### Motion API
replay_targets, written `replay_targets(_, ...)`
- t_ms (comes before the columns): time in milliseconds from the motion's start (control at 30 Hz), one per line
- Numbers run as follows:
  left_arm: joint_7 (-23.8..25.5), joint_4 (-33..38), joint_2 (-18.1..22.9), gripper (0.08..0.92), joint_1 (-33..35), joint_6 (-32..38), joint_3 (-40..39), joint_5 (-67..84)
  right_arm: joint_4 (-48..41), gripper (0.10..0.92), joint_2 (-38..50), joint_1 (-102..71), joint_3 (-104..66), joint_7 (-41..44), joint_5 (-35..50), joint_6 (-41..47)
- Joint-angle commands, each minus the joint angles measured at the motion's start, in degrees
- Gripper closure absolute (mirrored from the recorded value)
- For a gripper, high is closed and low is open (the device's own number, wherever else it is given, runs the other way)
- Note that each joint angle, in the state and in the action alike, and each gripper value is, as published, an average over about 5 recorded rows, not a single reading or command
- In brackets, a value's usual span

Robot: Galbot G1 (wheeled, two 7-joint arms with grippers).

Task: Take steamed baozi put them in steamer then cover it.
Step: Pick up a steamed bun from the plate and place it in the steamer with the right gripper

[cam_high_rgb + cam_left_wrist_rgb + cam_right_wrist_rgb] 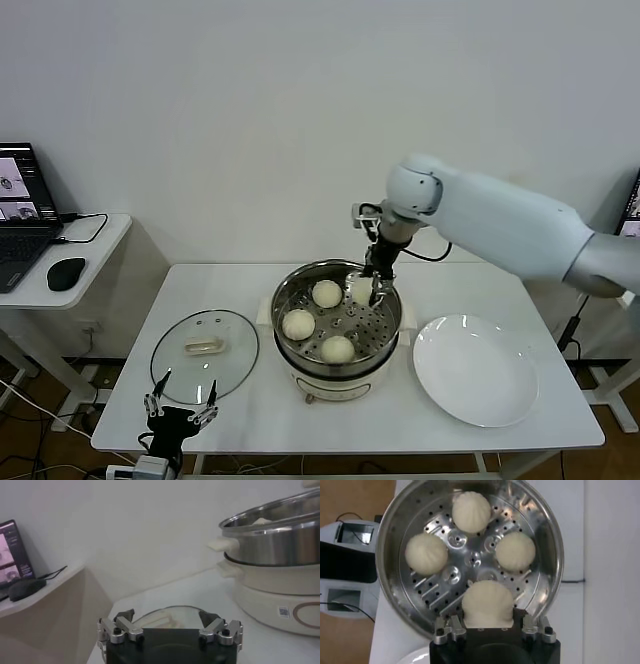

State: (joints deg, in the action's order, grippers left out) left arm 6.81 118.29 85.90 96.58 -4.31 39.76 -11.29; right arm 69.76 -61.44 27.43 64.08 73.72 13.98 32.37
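Baozi, the fourth, sat clenched in right gripper inside steamer's far side; left gripper released near lid.

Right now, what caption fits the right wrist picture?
Right gripper holds the fourth baozi inside the steamer beside three others.

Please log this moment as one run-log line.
right gripper: shut on fourth cream-white steamed baozi inside shiny steel steamer | left gripper: open, near clear glass cover | round white plate: bare
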Motion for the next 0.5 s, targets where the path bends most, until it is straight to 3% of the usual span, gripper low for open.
replay_targets(33,0.0,-0.5,-0.1,0.177,-0.2,-0.1,0.0,0.3,-1.0,0.424,-2.5,-2.3,1.5,-0.4,-2.4,0.3)
replay_targets(500,0.0,-0.9,0.1,0.177,-0.1,-0.1,-0.1,0.4,-1.4,0.423,-2.0,-5.6,0.3,-0.6,-5.1,0.2)
